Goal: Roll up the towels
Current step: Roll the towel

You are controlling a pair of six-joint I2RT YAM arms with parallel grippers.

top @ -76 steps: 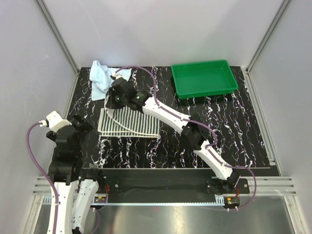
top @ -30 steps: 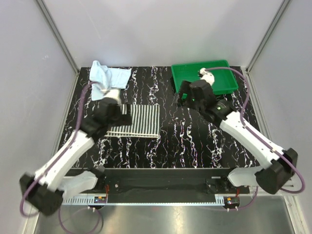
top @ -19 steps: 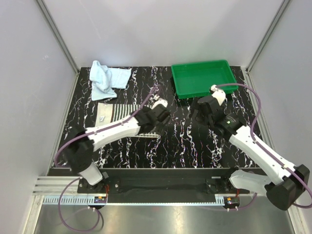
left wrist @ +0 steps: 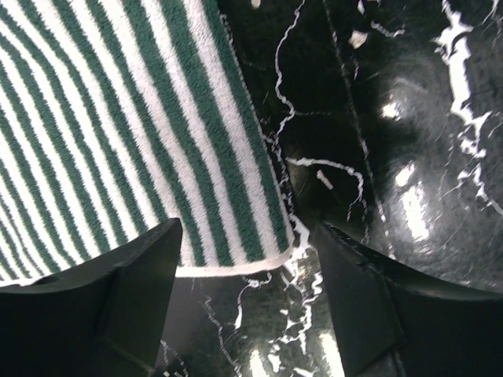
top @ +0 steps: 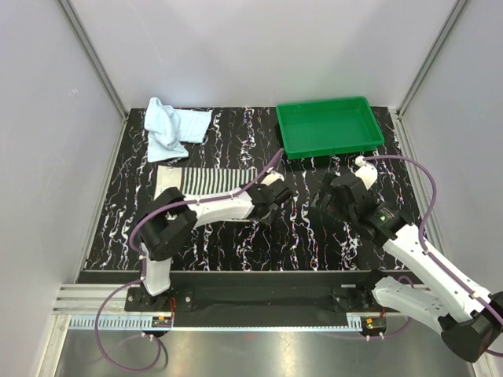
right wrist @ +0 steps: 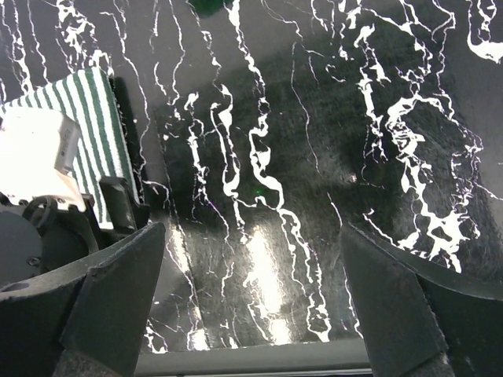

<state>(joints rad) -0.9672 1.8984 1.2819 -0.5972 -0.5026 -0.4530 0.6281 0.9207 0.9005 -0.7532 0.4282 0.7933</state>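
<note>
Since a moment ago the left arm has swung further along the striped towel (top: 206,179), and its left tool (top: 274,203) now sits at that towel's near right corner, while the right tool (top: 333,199) has drawn back from the green tray (top: 330,126) toward the near side of the bench (top: 314,243). In the left wrist view the left tool (left wrist: 247,236) has its two dark fingers (left wrist: 134,290) apart, and the striped towel (left wrist: 118,118) lies flat below them: its white hem runs across the gap from one finger to the other, and its corner ends just short of the finger on the right of that view, with bare black marbled bench beyond it. Whether either finger touches the cloth cannot be told. The right tool (right wrist: 251,259) is spread wide, with nothing between its fingers, and hangs over bare bench; the striped towel (right wrist: 94,126) shows only as a strip at the left edge of its wrist view, beside the left arm's white and black housing, well clear of the right fingers. The pale blue towel (top: 173,129) has not shifted: it lies crumpled at the far left corner of the bench, beyond the striped towel and well apart from both tools. The green tray stands at the far right.
</note>
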